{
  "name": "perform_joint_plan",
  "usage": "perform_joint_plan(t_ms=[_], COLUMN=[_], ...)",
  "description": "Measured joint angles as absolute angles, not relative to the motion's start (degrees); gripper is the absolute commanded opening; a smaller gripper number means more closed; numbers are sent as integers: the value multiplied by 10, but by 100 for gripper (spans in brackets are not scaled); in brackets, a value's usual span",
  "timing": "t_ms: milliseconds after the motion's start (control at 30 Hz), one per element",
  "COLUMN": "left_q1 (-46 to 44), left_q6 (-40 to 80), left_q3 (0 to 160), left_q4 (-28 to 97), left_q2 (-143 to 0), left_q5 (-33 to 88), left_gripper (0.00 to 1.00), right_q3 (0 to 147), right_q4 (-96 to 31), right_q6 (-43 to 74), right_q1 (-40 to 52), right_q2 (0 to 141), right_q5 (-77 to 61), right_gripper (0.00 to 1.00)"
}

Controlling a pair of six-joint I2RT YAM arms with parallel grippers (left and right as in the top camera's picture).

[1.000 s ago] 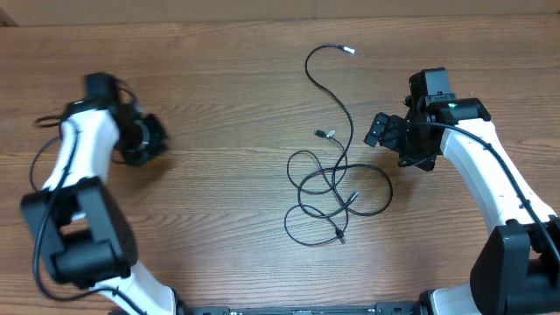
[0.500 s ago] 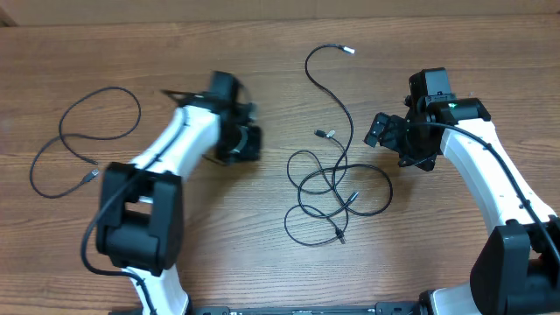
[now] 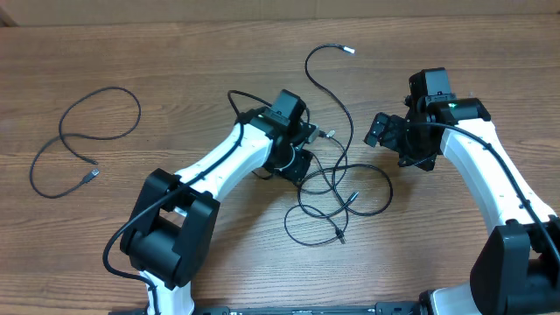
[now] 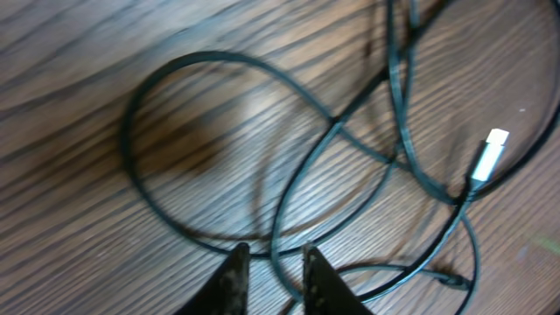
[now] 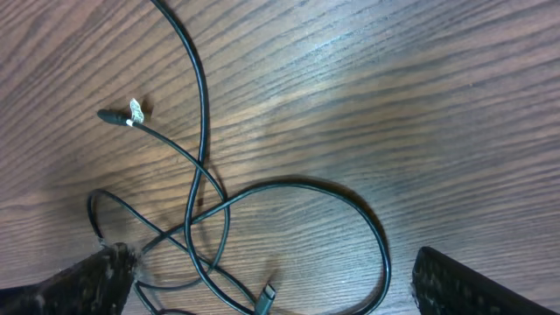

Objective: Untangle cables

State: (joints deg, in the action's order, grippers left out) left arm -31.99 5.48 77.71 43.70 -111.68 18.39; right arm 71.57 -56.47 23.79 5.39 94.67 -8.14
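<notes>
Overhead: the tangled cables [image 3: 337,188] lie at centre, and one freed cable [image 3: 139,109] lies well apart at the left.
Left wrist: the left jaws are barely apart above a loop [image 4: 334,127]. Best to widen them, then pinch a single strand.
Right wrist: the right jaws are wide apart and empty.

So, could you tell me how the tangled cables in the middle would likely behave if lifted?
Probably floppy: the tangled cables lie in loose curls, so they should sag. Likely light, being thin cord. The loops cross repeatedly, so lifting one strand may drag the rest.
</notes>
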Motion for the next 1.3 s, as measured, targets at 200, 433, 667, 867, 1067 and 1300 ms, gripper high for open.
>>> perform_joint_plan(t_ms=[200,433,667,867,1067,1300], left_q1=[-345,-359,-375,-387,-400,-437], left_q6=[58,112,162,211,249,307], left_q3=[777,777,777,777,777,777], left_q4=[408,374,364,355,356,356], left_q2=[-1117,-1117,-1117,-1117,-1117,-1117], left_q5=[183,182,182,182,171,96], left_gripper=[33,33,33,38,38,34], right_q3=[716,716,716,716,716,716], right_q4=[-540,-531,-531,-529,-521,-521], right_q6=[237,237,237,238,237,237], right_q1=[53,-3,-131,-237,-286,-293], right_q2=[947,947,947,947,947,947], right_q5=[-74,-30,-6,3,4,4], right_gripper=[100,100,100,100,100,100])
